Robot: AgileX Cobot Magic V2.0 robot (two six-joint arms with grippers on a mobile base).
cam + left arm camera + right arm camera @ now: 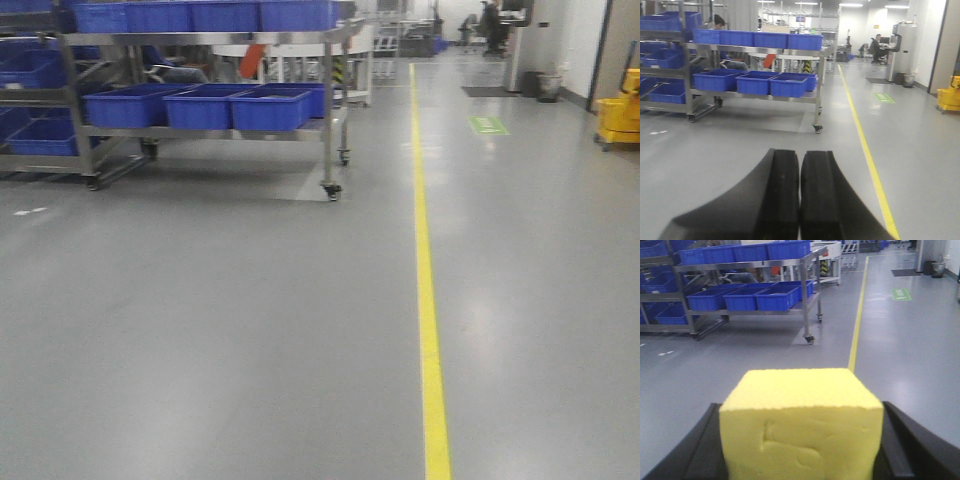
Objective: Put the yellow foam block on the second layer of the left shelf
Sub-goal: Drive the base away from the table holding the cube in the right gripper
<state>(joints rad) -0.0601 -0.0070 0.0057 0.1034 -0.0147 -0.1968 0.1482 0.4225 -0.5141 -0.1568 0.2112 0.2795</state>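
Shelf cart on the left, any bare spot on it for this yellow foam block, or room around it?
Crowded: both visible layers of the cart are lined with blue bins up to the right post; no bare shelf shows, only the open bins. Free: grey floor between the cart and the yellow line, and past the line toward the yellow mop bucket.

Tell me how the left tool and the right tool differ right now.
The left tool is fully shut; the right tool is clamped on the yellow foam block. The left tool holds nothing; the right tool carries that block. Both are black.
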